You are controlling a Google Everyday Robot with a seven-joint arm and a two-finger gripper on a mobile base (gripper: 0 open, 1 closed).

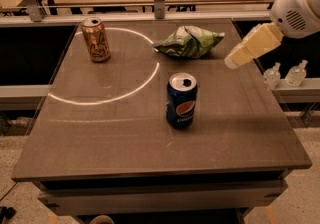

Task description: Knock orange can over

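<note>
The orange can (96,39) stands upright at the far left of the brown table (110,133), copper-coloured with pale cursive lettering and a silver top. My gripper (236,60) hangs above the table's right side, on a pale yellowish finger section under the white arm. It is far to the right of the orange can, beyond the chip bag.
A blue Pepsi can (181,100) stands upright near the table's middle. A crumpled green chip bag (189,41) lies at the back centre. A bright arc of light (117,95) crosses the tabletop. Two small clear bottles (285,74) sit on a ledge to the right.
</note>
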